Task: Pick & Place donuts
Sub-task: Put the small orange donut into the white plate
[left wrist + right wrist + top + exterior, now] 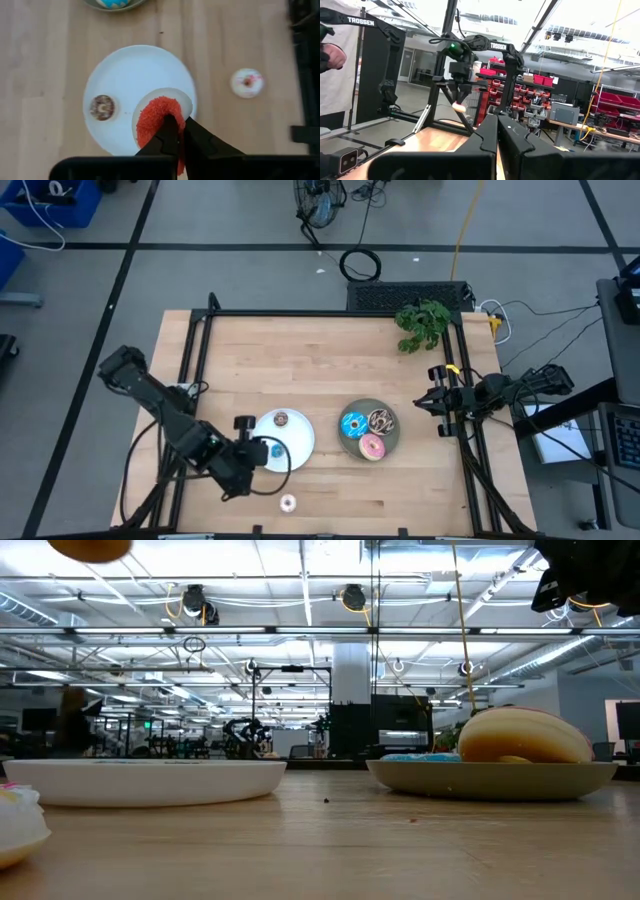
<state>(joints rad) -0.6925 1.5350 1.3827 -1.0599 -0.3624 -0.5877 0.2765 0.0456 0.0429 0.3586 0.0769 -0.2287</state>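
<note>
The left pincer (176, 131) hangs above the near edge of the white plate (125, 65), clamped on the red donut (152, 117), its fingers pinching the ring's wall with one tip through the hole. That is the sound place to hold such a ring: across the band, not over the whole disc. The donut looks light and small, with a grainy top that should give fair grip; whether it is soft or stiff I cannot tell from here, though it probably yields a little. On the white plate lies the brown donut (102, 107); the white donut (247, 82) sits alone on the tabletop (330, 355), just beside that plate. The grey plate (392, 442) carries three larger donuts: blue (353, 423), sprinkled brown (381, 420) and pink (372, 447), set close together. A small blue donut (277, 450) seems to lie on the white plate by the left arm, half hidden. The right pincer (498, 131) waits at the tabletop's right edge, fingers together, holding nothing. The tabletop is pale, smooth wood inside a black frame, so a dropped ring could roll; a green sprig (423, 323) lies at the far corner. Around it are grey floor, cables and a workshop with shelves.
</note>
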